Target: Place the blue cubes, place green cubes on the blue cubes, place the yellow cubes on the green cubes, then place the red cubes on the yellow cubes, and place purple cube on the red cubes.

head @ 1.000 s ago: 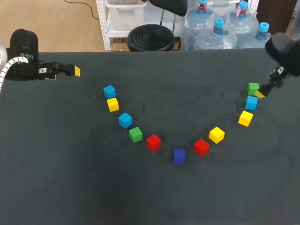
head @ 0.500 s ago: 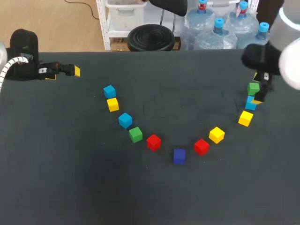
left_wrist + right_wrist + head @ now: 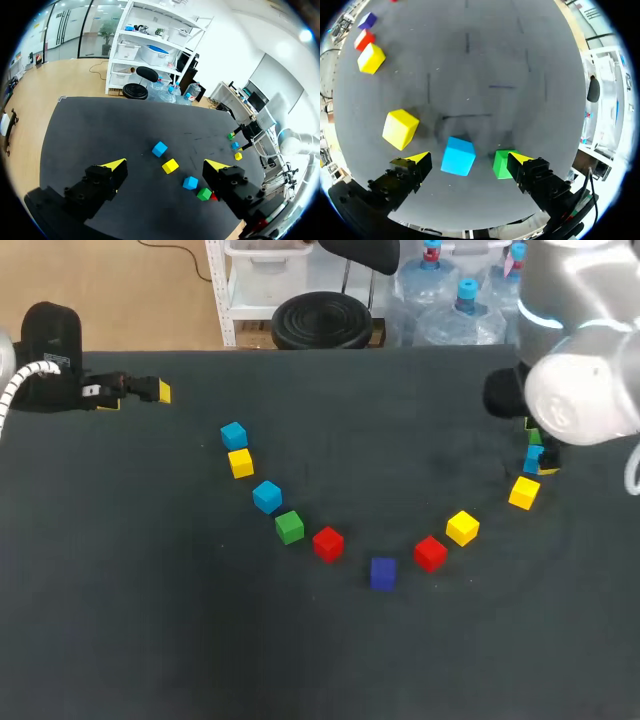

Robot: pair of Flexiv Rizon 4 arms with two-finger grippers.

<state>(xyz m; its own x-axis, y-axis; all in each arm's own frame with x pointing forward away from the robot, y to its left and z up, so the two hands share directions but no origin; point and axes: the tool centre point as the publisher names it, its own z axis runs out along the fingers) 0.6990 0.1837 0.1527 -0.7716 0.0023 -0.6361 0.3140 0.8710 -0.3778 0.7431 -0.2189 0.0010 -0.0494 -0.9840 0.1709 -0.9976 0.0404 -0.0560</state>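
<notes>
Right gripper (image 3: 468,158) spread wide; blue cube (image 3: 458,156) ahead between tips, flat, skewed.

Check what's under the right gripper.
A blue cube lies below, between the right gripper's open fingers, a green cube by one finger. Overhead, the right arm partly covers both.

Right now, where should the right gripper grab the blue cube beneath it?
Probably from above, pinching two opposite flat sides of the blue cube. The green cube sits close beside it, so the right gripper would do better on the pair of faces not facing that neighbour.
</notes>
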